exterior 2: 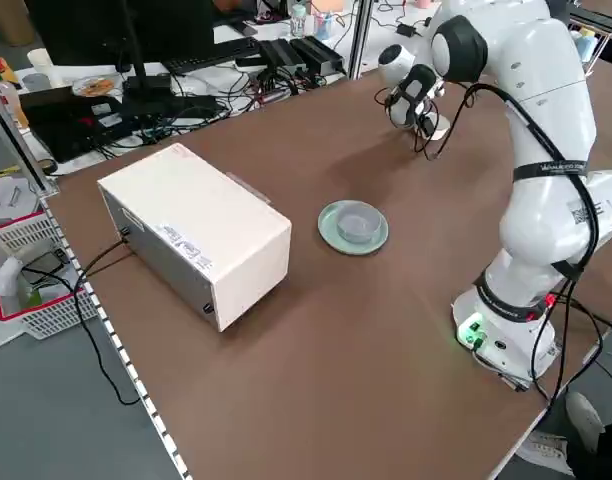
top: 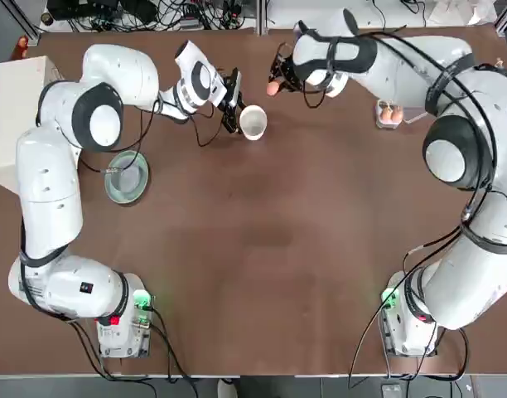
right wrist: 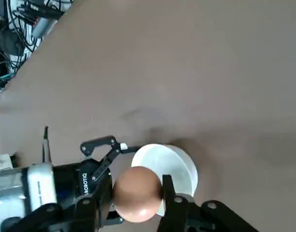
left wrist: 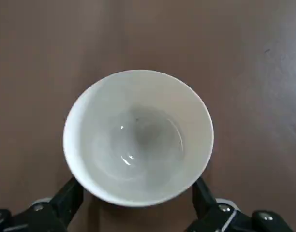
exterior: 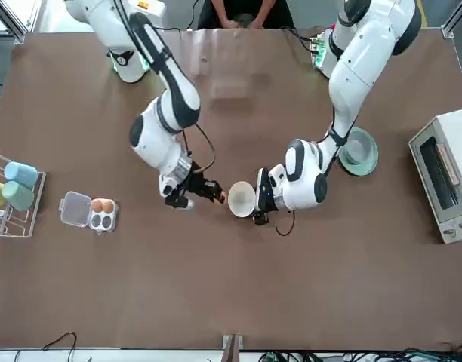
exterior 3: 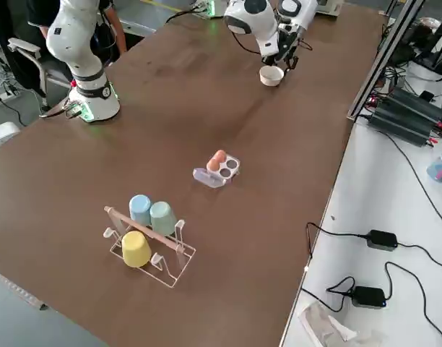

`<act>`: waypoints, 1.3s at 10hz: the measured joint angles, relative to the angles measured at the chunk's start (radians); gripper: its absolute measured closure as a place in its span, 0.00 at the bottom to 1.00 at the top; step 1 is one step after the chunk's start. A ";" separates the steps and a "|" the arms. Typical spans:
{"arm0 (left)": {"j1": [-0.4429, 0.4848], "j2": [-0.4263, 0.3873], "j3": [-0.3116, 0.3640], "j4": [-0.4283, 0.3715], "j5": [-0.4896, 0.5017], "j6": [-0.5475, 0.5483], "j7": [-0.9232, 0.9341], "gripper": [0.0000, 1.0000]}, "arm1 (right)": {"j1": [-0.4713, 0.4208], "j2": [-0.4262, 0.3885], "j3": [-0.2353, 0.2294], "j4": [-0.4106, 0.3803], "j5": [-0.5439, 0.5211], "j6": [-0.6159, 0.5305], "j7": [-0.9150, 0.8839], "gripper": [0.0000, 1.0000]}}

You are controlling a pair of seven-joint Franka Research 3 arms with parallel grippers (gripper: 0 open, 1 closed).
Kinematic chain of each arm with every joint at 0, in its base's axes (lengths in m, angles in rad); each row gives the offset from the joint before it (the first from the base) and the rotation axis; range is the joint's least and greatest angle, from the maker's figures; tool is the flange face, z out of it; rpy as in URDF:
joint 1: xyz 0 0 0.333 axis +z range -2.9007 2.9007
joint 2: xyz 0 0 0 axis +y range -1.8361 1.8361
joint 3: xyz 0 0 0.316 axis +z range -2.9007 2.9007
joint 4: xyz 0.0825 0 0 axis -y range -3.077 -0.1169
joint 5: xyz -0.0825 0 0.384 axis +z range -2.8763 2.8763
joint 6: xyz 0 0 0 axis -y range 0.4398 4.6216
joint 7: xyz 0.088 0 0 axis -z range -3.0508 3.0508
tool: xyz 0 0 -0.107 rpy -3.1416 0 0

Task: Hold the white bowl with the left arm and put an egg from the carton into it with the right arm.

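Right now we hold the egg [right wrist: 137,193] clamped in our right gripper [top: 274,83], in the air just beside the white bowl [top: 253,122]. Our left gripper [left wrist: 138,205] has its fingers open beside the bowl, which stands upright on the table [top: 270,249]. Well apart, the carton [exterior: 87,212] lies open with eggs inside.

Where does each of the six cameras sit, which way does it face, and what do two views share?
Top: overhead, looking down; both arms.
Front: across the table, facing the robot; both arms.
Left side: raised, looking diagonally; left arm.
Right side: raised, diagonal; carton in front.
Left wrist: looks down past its fingers into the white bowl.
Right wrist: right gripper clamps the egg.
Shared: both wrist views show the white bowl.
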 joint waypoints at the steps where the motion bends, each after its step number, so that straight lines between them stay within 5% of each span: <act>1: -0.001 0.000 0.000 0.000 0.000 0.000 0.000 0.00 | 0.029 0.031 0.002 -0.001 0.004 0.052 0.000 0.53; 8: 0.000 0.000 0.001 -0.001 0.000 0.000 0.000 0.00 | 0.093 0.112 0.033 -0.010 0.006 0.215 0.001 0.53; 13: 0.001 -0.001 0.001 -0.003 0.000 0.000 0.000 0.00 | 0.087 0.117 0.029 -0.009 0.009 0.219 0.019 0.40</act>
